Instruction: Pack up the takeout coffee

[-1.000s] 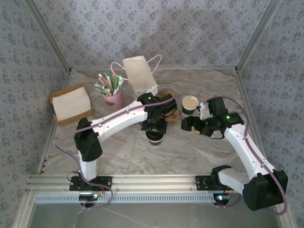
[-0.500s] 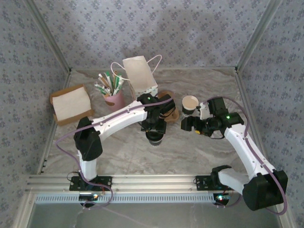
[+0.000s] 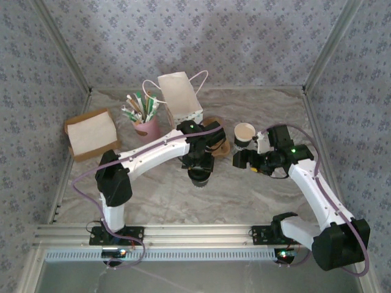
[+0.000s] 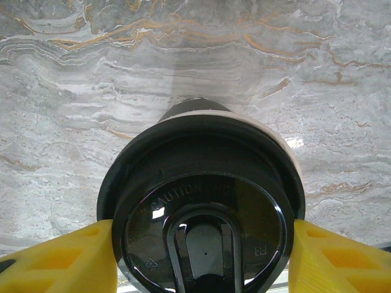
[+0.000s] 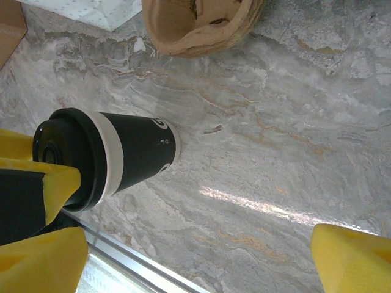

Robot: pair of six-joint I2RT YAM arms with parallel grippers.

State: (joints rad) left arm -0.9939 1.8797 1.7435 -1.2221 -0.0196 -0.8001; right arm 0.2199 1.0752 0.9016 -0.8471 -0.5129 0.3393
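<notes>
1. The takeout coffee (image 3: pixel 200 177) stands upright near the middle of the counter (image 3: pixel 256 201). It is a little in front of the brown cup tray (image 5: pixel 195 24).
2. It has a round black lid (image 4: pixel 201 207) on top. Under the lid there is a pale ring. Lower down, the wall of the cup is dark.
3. The left pincer (image 4: pixel 201 250) is right above the cup and points down at it. Its two yellow fingers (image 4: pixel 67 262) press on the rim of the lid, one on each side. So the left pincer is pinching the takeout coffee by its lid.
4. The bottom of the cup is down at the counter. I cannot tell if it touches the counter or hangs just over it.
5. The right pincer (image 3: pixel 242 162) is spread wide, with its fingers far apart. It is low over the counter, to the right of the takeout coffee and apart from it.
6. Seen from the right wrist, the coffee is out in front of that pincer, off toward one finger's side.
7. An open dark cup (image 3: pixel 244 134) with a cream inside stands just behind the right pincer.
8. Farther back are a white paper bag (image 3: pixel 180 97) and a pink cup of straws (image 3: pixel 148 128). A flat brown box (image 3: pixel 91 135) with white paper on it lies at the left side.
</notes>
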